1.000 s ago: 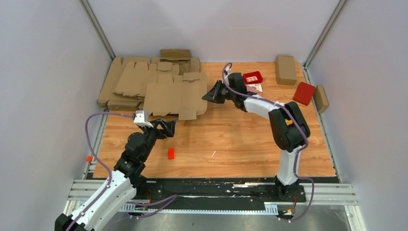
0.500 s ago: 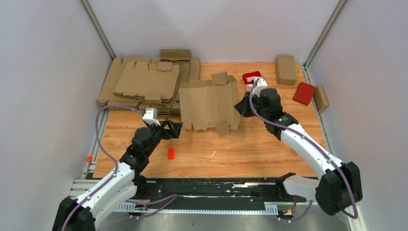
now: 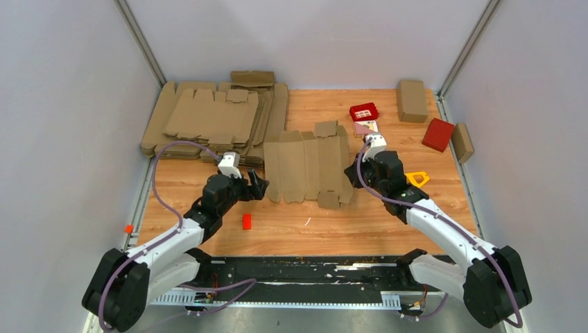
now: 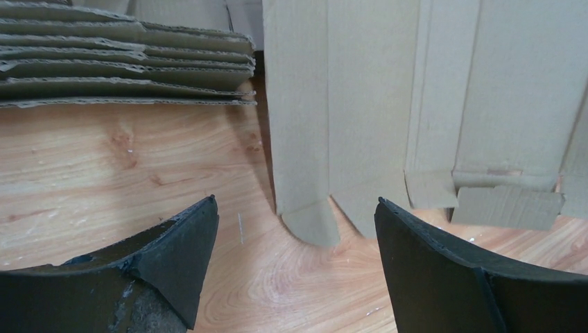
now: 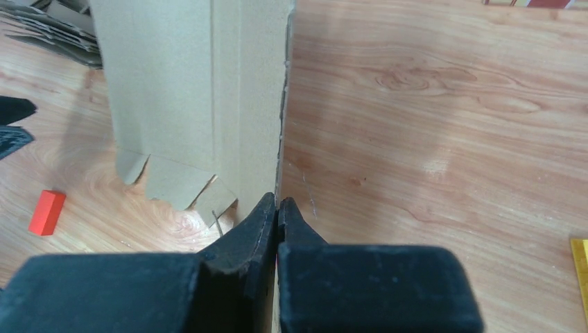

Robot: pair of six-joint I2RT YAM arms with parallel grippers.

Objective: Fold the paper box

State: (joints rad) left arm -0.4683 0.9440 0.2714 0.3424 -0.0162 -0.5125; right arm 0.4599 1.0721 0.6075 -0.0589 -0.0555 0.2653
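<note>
My right hand (image 5: 277,208) is clamped on the right edge of the paper box (image 3: 308,166), its fingers pressed together with the cardboard edge pinched between them. The sheet is unfolded and hangs off this hand to its left, its lower flaps touching the worktop (image 3: 388,229) out ahead of my left hand. My left hand (image 4: 295,239) hovers low with its fingers spread wide apart, holding nothing. Directly ahead of it, I see the box's left panels and bottom flaps, near but not touching the fingers. To the left of that hand lies a stack of flat cardboard sheets (image 4: 125,62). A small red block (image 5: 47,211) sits on the worktop, just beside my left hand.
</note>
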